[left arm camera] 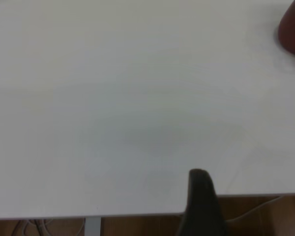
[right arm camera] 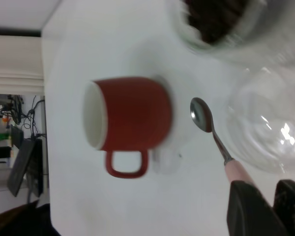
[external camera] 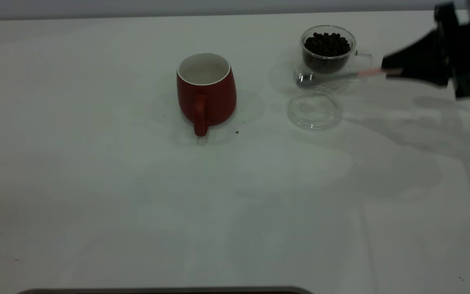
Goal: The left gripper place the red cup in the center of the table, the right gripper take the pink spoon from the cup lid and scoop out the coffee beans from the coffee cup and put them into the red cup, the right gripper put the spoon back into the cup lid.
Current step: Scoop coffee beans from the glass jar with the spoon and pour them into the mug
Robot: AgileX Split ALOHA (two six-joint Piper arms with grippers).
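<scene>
The right gripper (external camera: 390, 70), at the upper right of the exterior view, is clenched on the handle of the pink spoon (external camera: 333, 76), holding it level above the empty cup lid (external camera: 314, 108), likely ready for scooping. Behind it the coffee cup (external camera: 328, 51) brims with coffee beans (external camera: 327, 43). The red cup (external camera: 206, 92) stands upright mid-table (external camera: 96, 183), apparently empty. The left gripper (left arm camera: 200, 206) hangs at the table's edge; its fingers' state I cannot tell.
</scene>
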